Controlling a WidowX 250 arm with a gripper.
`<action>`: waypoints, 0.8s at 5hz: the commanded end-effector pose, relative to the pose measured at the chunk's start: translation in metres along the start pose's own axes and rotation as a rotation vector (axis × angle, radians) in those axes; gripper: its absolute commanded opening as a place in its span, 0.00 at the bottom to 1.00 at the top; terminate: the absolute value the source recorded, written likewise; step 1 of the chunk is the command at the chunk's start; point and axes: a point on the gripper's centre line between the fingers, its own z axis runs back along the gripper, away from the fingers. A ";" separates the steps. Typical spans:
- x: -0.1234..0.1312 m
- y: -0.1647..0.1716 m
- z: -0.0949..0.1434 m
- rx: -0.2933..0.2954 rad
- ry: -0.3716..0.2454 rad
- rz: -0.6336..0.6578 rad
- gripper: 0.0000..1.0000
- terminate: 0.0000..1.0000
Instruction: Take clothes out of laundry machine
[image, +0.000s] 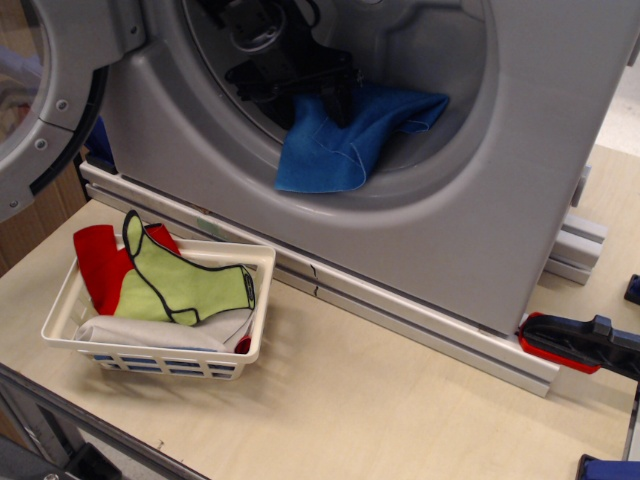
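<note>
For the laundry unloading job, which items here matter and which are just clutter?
In the job:
- blue cloth, draped over the drum lip
- laundry machine, door open
- gripper, at the cloth inside the drum

Lying about:
- white basket
- lime-green piece and red cloth in it
- red-and-black clamp

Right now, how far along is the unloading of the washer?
Done: the round door is open, and the white basket holds lime-green and red pieces. In hand: the gripper is inside the drum, on the blue cloth; whether it has closed is unclear. Left: the cloth still drapes over the laundry machine mouth and needs lifting out.
</note>
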 end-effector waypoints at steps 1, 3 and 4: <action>0.001 -0.006 0.023 0.035 -0.036 0.013 0.00 0.00; -0.012 -0.007 0.065 0.088 -0.046 0.060 0.00 0.00; -0.033 -0.003 0.097 0.147 0.002 0.142 0.00 0.00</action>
